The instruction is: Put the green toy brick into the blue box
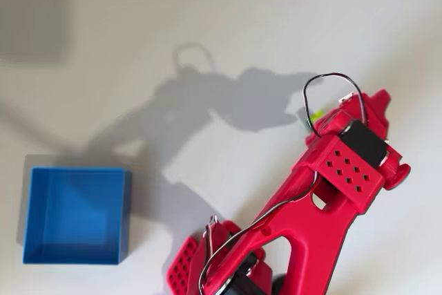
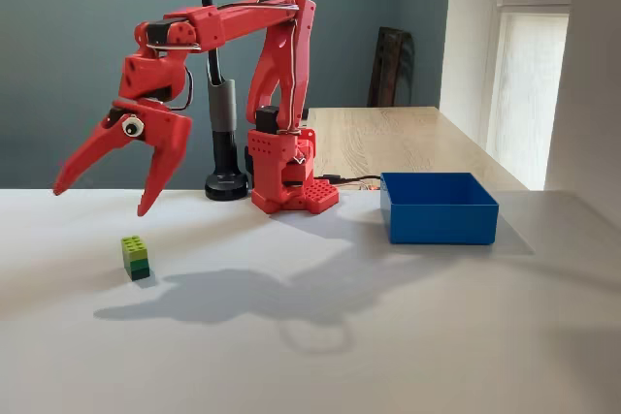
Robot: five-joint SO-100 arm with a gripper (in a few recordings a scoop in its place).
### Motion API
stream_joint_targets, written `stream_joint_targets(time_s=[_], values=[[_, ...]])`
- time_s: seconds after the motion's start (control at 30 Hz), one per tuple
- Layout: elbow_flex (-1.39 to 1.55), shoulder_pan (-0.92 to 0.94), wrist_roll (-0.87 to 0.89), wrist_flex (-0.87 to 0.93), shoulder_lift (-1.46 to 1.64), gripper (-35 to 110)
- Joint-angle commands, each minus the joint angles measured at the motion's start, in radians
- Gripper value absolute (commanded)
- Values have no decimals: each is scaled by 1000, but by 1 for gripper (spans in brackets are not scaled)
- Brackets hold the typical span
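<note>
Currently the red arm (image 2: 262,36) reaches out from its base (image 2: 291,176) toward the left side of the fixed view, with the gripper (image 2: 105,199) hanging in the air above the white table (image 2: 388,336). Jaws spread wide, nothing between them; both fingers point down and to the left. One fingertip sits lower left, the other nearer the middle.

Brick (image 2: 136,257) stands on the table below the gripper and slightly toward the camera, clear of both fingers. Lime studs on top, darker green lower part. It casts a small shadow to its right. In the overhead view just a sliver of the brick (image 1: 315,115) peeks out at the left edge of the arm's wrist part; the rest is hidden under the arm (image 1: 331,191). The gripper itself can only partly be made out from above.

Box (image 2: 439,208) sits on the table at the right of the fixed view, well apart from the brick, on the other side of the base. Overhead, the box (image 1: 76,215) lies at lower left, open side up, inside looks bare. A black pole (image 2: 223,123) on a round foot stands behind the base. A wooden tabletop (image 2: 388,138) lies further back.
</note>
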Motion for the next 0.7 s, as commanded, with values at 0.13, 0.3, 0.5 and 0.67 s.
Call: stream_joint_targets(time_s=[0.13, 0.3, 0.5, 0.67], values=[[49, -26, 20, -3, 20, 40], [98, -35, 25, -75, 18, 40], [126, -37, 29, -147, 18, 40], [138, -37, 37, -181, 17, 40]])
